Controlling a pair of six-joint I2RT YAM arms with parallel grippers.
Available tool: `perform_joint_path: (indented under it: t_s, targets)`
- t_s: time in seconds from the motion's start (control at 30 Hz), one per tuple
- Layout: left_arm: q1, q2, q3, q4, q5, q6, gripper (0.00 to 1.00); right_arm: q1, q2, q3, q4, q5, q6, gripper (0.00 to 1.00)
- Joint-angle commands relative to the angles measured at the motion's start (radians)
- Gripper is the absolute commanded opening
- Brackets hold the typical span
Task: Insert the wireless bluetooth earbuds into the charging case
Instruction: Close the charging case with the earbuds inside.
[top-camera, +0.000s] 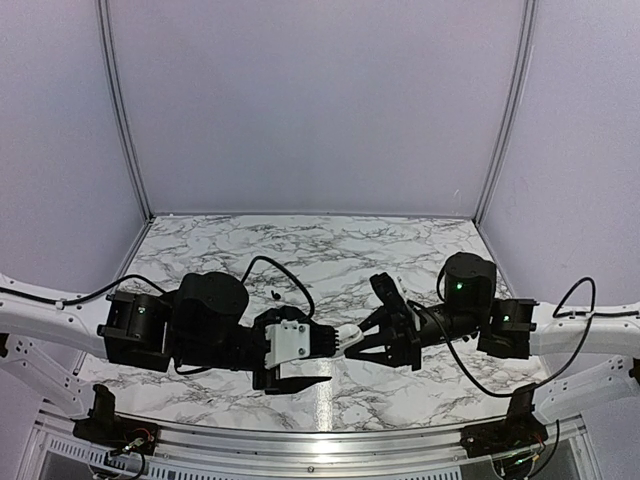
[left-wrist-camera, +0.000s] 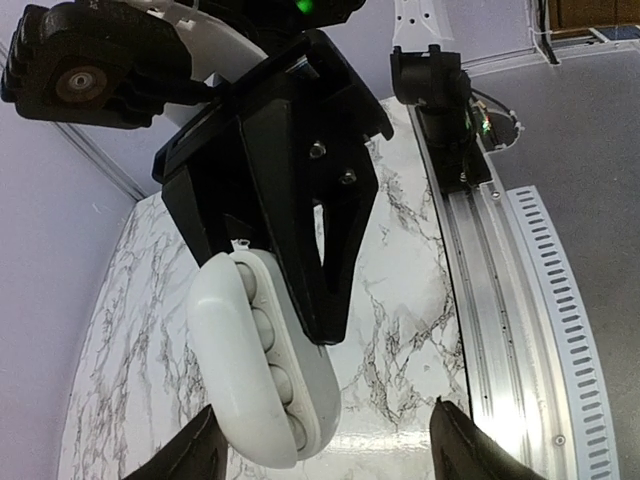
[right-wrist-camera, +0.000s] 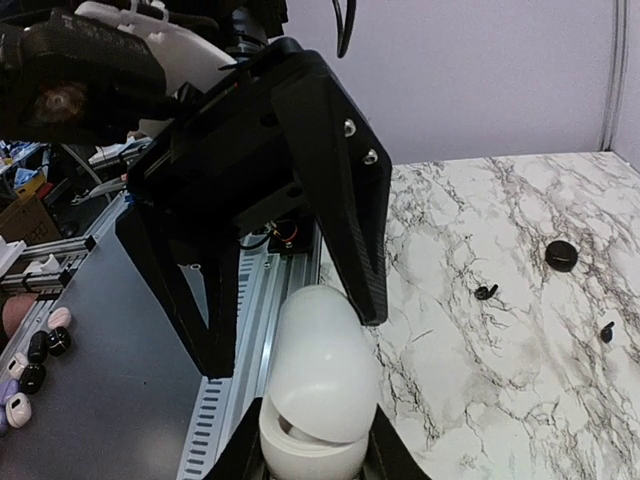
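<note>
From above, the two arms meet over the marble table (top-camera: 330, 250), close to the middle of its near edge. The white charging case (top-camera: 348, 333) hangs between the left gripper (top-camera: 330, 358) and the right gripper (top-camera: 362, 345). One tiny black earbud (top-camera: 272, 295) lies loose on the marble just beyond the left arm, nearer the far edge than the near one.

In the left wrist view, the left gripper (left-wrist-camera: 328, 435) is spread wide. Its fingers (left-wrist-camera: 200, 452) stand at the bottom corners of the view, with the charging case (left-wrist-camera: 250, 370) nearer one of them. The right gripper (left-wrist-camera: 270, 295) reaches in from above, its black jaws clamped on the case's sides. The metal rail (left-wrist-camera: 500, 280) along the near edge runs past on the right.

In the right wrist view, the right gripper (right-wrist-camera: 315, 445) pinches the lower half of the charging case (right-wrist-camera: 320, 360). The lid is ajar. The left gripper (right-wrist-camera: 292, 338) straddles the lid with released jaws, one finger (right-wrist-camera: 355, 250) just beside the lid's edge. Two black earbuds (right-wrist-camera: 486, 292) (right-wrist-camera: 607, 330) lie apart on the marble, farther from the near edge than the case. A black round disc (right-wrist-camera: 562, 255) rests beyond them. What sits inside the case cannot be made out.
</note>
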Motion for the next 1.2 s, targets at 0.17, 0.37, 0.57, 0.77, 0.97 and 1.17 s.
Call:
perform_joint_path:
  t_s: [0.17, 0.37, 0.57, 0.77, 0.97, 1.17]
  targets:
    - [-0.073, 0.099, 0.089, -0.02, -0.258, 0.078, 0.64, -0.051, 0.033, 0.03, 0.101, -0.008, 0.113, 0.0]
    - [-0.073, 0.098, 0.085, -0.005, -0.305, 0.089, 0.59, -0.051, 0.048, 0.036, 0.11, -0.006, 0.16, 0.0]
    - [-0.076, 0.094, 0.08, 0.001, -0.312, 0.107, 0.45, -0.052, 0.064, 0.034, 0.133, -0.012, 0.203, 0.0]
    - [-0.078, 0.078, 0.061, 0.001, -0.292, 0.123, 0.39, -0.051, 0.064, 0.028, 0.146, -0.016, 0.217, 0.0]
    - [-0.074, 0.035, 0.031, 0.002, -0.303, 0.081, 0.64, -0.051, 0.052, 0.024, 0.127, -0.009, 0.189, 0.0]
    - [0.008, -0.099, -0.109, 0.185, -0.326, -0.088, 0.99, -0.107, 0.027, -0.008, 0.122, 0.091, 0.212, 0.0]
